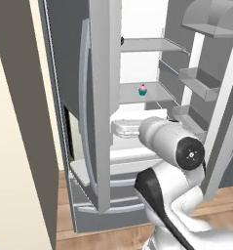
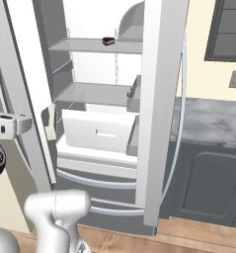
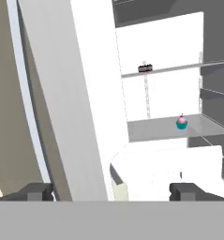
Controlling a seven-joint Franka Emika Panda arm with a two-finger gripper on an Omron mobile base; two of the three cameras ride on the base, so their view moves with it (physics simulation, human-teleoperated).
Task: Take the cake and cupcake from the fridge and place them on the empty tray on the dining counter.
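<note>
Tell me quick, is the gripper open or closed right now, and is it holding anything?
Gripper: open, jaws spread wide, holding nothing; it sits by the edge of the open fridge door.

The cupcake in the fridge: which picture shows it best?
The hand view: the cupcake stands whole on the lower shelf, pink over teal. The left base view shows it smaller. In the right base view the door's shelf bin hides most of it.

The arm [image 1: 171,195] was built of glossy white rounded links with black bands at the joints. A black circular end cap [image 1: 190,154], marked with small pale dots, closed one cylindrical link. The hand [image 2: 11,126] was a pale grey block. Two small dark grey squared fingertips [image 3: 36,191] rose in the hand view.
</note>
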